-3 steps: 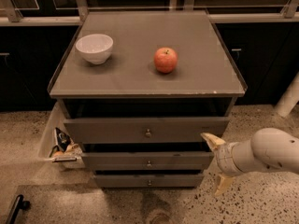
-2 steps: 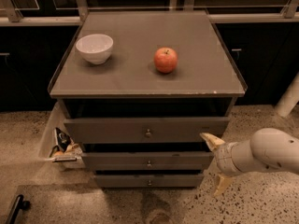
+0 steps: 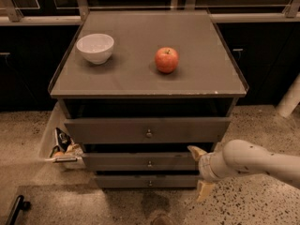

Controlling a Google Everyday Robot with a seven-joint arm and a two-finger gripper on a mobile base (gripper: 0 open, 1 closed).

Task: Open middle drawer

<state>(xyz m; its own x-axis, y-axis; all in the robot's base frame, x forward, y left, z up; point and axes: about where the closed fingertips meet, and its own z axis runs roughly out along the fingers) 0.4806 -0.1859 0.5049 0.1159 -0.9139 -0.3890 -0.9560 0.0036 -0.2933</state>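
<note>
The grey-brown cabinet has three drawers. The middle drawer [image 3: 140,161] is the wide low front with a small round knob [image 3: 149,163] at centre, below the taller top drawer [image 3: 117,129] and above the slim bottom drawer [image 3: 136,181]. The top drawer stands out a little further than the two below it. My gripper [image 3: 200,171] is at the right end of the middle drawer front, on a white arm coming from the right. Its two tan fingers [image 3: 196,152] are spread apart, one high and one low, holding nothing. It is well right of the knob.
A white bowl [image 3: 95,47] and a red apple [image 3: 167,60] sit on the cabinet top [image 3: 201,74]. A white bin [image 3: 50,144] with snack packets stands at the cabinet's left. A black handle [image 3: 16,207] lies at bottom left. The floor is speckled.
</note>
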